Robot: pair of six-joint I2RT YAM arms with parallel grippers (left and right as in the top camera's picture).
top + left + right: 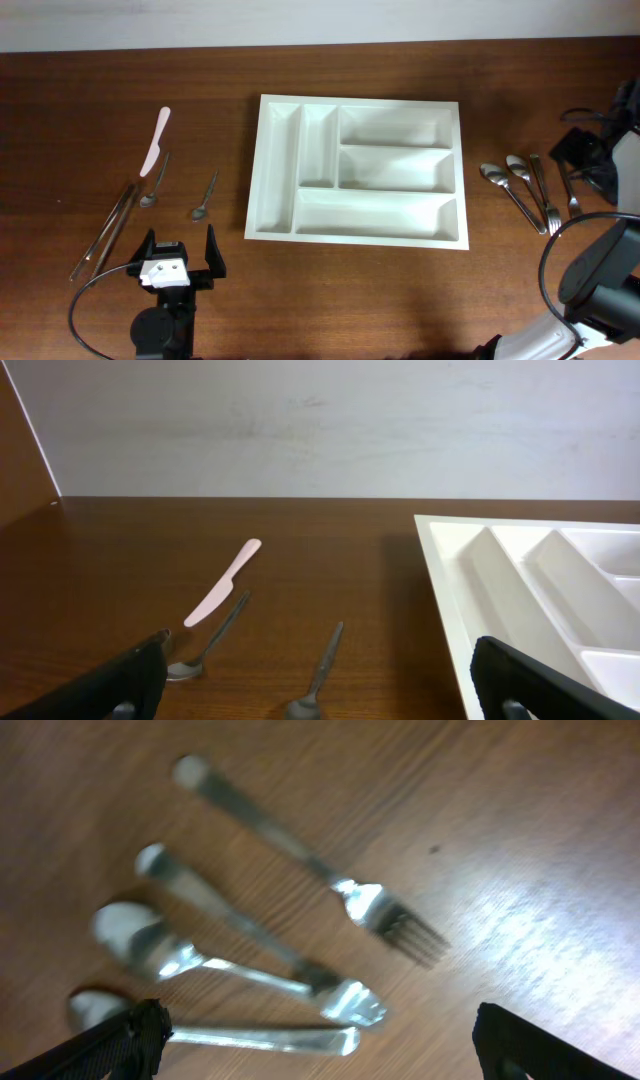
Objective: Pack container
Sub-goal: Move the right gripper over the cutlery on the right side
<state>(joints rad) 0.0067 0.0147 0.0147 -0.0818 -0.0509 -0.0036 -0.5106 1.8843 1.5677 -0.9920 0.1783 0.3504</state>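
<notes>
The container, a white five-compartment cutlery tray (279, 170), lies mid-table with nothing in it; its left rim shows in the left wrist view (447, 590). My left gripper (180, 256) is open and empty, raised near the front edge, left of the tray. In its view (320, 685) a small spoon (325, 660) lies between the fingers on the table. My right gripper (320, 1055) is open and empty over two spoons (140, 935) and two forks (385, 915). In the overhead view it sits at the right edge (578, 152), beside that cutlery (520, 190).
Left of the tray lie a pink plastic knife (156, 138), two spoons (154, 185) (204, 200) and a long pair of metal sticks (105, 228). The right arm's base and cables (600, 280) fill the front right corner. A pale wall runs behind the table.
</notes>
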